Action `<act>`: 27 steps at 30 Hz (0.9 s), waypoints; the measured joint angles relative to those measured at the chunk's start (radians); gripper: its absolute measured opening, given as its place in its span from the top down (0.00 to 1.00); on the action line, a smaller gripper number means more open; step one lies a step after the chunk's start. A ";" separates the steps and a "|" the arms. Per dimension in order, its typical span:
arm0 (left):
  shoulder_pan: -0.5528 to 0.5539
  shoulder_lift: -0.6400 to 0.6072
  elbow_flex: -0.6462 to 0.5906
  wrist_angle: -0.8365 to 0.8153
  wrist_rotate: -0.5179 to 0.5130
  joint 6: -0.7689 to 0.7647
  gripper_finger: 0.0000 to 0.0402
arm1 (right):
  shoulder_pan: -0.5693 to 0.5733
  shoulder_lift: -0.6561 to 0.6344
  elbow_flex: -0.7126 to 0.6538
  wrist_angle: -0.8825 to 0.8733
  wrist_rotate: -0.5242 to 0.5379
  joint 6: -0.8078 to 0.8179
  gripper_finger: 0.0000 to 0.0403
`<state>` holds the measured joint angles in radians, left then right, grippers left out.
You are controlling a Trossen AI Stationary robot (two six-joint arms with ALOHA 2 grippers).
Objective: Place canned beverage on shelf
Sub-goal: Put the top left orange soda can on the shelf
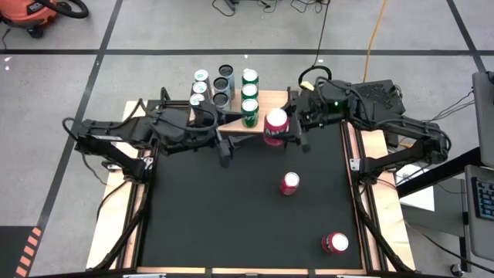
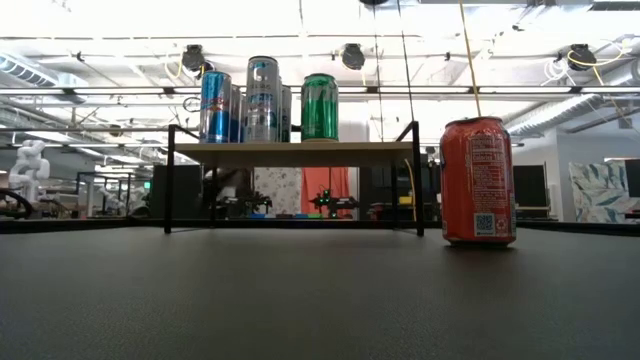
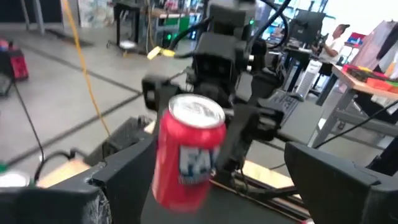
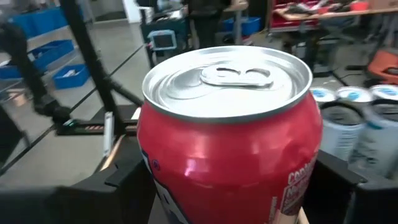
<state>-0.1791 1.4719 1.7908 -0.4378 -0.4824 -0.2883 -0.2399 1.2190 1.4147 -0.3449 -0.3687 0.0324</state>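
1. You have the right gripper (image 1: 278, 133) closed on a red can (image 1: 275, 127), with 1 finger on each side of it. Your right wrist view is filled by that can (image 4: 227, 140), silver top up and upright.
2. The held can hangs in the air, higher than the shelf. In your high view it shows at the shelf's right part, beside the column of green cans. It does not rest on the board: in your low view the board's right part is empty.
3. The shelf stands at the far edge of the black table (image 1: 231, 208). In your low view the shelf (image 2: 290, 152) is a light board on thin black legs.
4. On the board you see 3 green cans (image 1: 249, 93) in a column, 3 dark cans (image 1: 222, 83) next to them, and 3 silver-topped cans (image 1: 199, 88) at the left end.
5. The left gripper (image 1: 224, 145) hovers over the table just in front of the shelf's left part, fingers spread and holding nothing. Its wrist view looks across at the red can (image 3: 186, 158) and at the right gripper (image 3: 233, 134) around it.
6. 2 more red cans stand on the table: a middle can (image 1: 289, 183) right of centre, and a near can (image 1: 335, 243) close to the front right corner. They are well apart.
7. In your low view 1 red can (image 2: 478, 181) stands upright on the table, right of the shelf.
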 joint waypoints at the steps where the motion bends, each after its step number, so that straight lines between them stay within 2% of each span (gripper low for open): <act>1: 0.000 -0.008 0.000 -0.019 -0.001 -0.026 0.12 | -0.013 0.000 0.000 0.005 0.000 0.000 0.29; 8: 0.000 -0.052 0.000 -0.203 0.038 -0.156 0.12 | -0.100 0.000 0.000 0.078 -0.006 0.029 0.29; 12: 0.000 -0.065 0.000 -0.271 0.084 -0.179 0.12 | -0.157 0.008 0.022 0.122 -0.055 0.078 0.29; 23: -0.001 -0.063 0.000 -0.342 0.161 -0.179 0.12 | -0.320 0.171 0.309 -0.038 -0.193 -0.015 0.29; 27: -0.005 -0.064 0.000 -0.382 0.162 -0.204 0.12 | -0.390 0.235 0.361 -0.058 -0.264 -0.030 0.29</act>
<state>-0.1837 1.4082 1.7905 -0.8201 -0.3202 -0.4923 -0.6303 1.4537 1.7756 -0.4025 -0.6323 0.0022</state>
